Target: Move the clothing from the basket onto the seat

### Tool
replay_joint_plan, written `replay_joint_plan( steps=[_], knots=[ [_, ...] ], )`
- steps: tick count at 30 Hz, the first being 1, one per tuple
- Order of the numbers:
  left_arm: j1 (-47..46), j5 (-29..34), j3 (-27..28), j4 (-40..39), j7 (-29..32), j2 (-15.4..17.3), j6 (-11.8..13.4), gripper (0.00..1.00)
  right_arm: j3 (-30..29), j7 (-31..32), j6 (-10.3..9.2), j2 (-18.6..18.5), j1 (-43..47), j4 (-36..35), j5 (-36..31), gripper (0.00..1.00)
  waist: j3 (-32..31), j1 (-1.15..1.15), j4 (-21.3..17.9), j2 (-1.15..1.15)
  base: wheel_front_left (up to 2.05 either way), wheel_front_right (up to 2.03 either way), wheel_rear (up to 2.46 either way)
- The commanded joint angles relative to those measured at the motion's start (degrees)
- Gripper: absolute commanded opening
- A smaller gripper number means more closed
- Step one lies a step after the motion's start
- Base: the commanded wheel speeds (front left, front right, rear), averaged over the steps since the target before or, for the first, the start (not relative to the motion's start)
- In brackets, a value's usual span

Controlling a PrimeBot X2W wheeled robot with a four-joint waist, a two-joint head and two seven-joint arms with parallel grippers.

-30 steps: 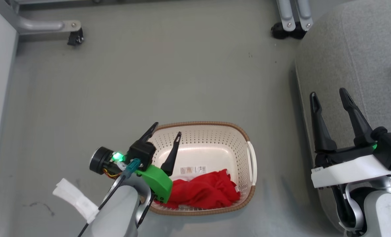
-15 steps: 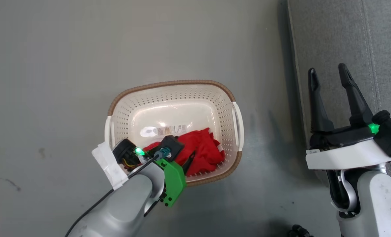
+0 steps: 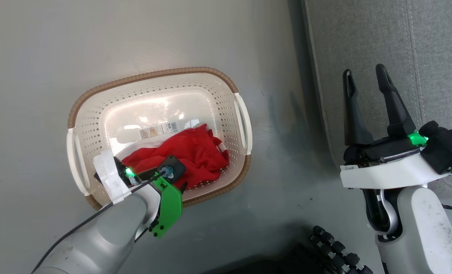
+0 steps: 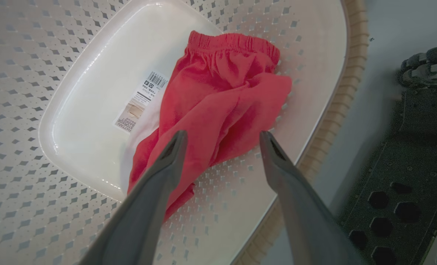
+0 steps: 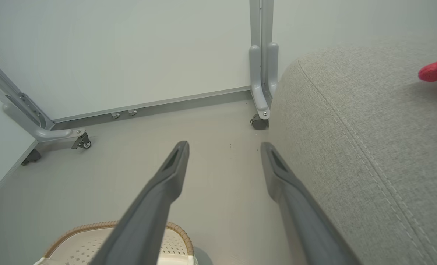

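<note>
The cream basket [image 3: 153, 74] with a brown rim stands on the floor left of the grey seat [image 3: 363, 38]. Crumpled red clothing [image 3: 187, 154] lies in its near right part, beside the label. My left gripper [image 4: 222, 135] points down into the basket [image 4: 19, 73], open, its fingers straddling the near edge of the clothing [image 4: 222, 92]; whether they touch it I cannot tell. My right gripper [image 3: 364, 70] is open and empty in front of the seat's edge. In the right wrist view, a bit of red fabric [image 5: 433, 70] lies on the seat [image 5: 351, 129] beyond my right gripper [image 5: 224, 144].
White wall panels on grey frames with castors [image 5: 258, 121] [image 5: 80, 141] stand beyond the floor. My dark base with its rollers [image 3: 336, 251] sits just near of the basket. A narrow strip of floor separates basket and seat.
The head camera has tipped down, shifting the whole picture. My left gripper has swung from above the basket's far left rim down into it over the red clothing. Both grippers stay open.
</note>
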Motion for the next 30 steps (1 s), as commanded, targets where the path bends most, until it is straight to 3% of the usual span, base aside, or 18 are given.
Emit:
replay_joint_plan(
  steps=[1, 19, 26, 27, 28, 29, 30],
  knots=[
    [-1.42, -1.05, -0.85, 0.35, 0.52, 1.1, -0.16, 1.0, 0.33, -0.68, -0.02, 0.05, -1.15, 0.52, 0.66, 1.0, 3.11, -0.01, -3.19, 0.0, 0.0, 0.0, 0.0],
    [-7.25, -6.45, -5.33, 5.99, 9.08, 4.74, -0.16, 1.0, 4.04, -3.17, -0.02, 0.04, -3.63, 4.31, 4.36, 1.0, 8.54, -0.01, -8.09, 0.0, 0.0, 0.0, 0.0],
    [-8.33, -8.32, -5.2, 8.26, 8.93, 5.37, -0.16, 1.0, 5.09, -3.46, -0.02, 0.04, -4.46, 4.93, 5.34, 1.0, 10.15, -0.01, -9.44, 0.0, 0.0, 0.0, 0.0],
    [-8.28, -8.66, -5.06, 8.62, 8.64, 5.21, -0.16, 0.82, 5.19, -3.43, -0.02, 0.04, -4.48, 5.0, 5.42, 1.0, 10.29, -0.01, -9.54, 0.0, 0.0, 0.0, 0.0],
    [-8.38, -8.73, -5.08, 8.77, 8.04, 5.11, -0.16, 0.27, 5.26, -3.41, -0.02, 0.04, -4.5, 5.09, 5.46, 1.0, 10.38, -0.01, -9.62, 0.0, 0.0, 0.0, 0.0],
    [-8.46, -9.06, -5.07, 9.06, 7.73, 5.01, -0.16, 0.0, 5.29, -3.44, -0.02, 0.04, -4.58, 5.16, 5.56, 1.0, 10.45, -0.01, -9.67, 0.0, 0.0, 0.0, 0.0],
    [-8.63, -9.13, -5.08, 9.38, 7.3, 4.98, -0.16, 0.0, 5.27, -3.45, -0.02, 0.04, -4.62, 5.25, 5.59, 1.0, 10.46, -0.01, -9.66, 0.0, 0.0, 0.0, 0.0]
  ],
)
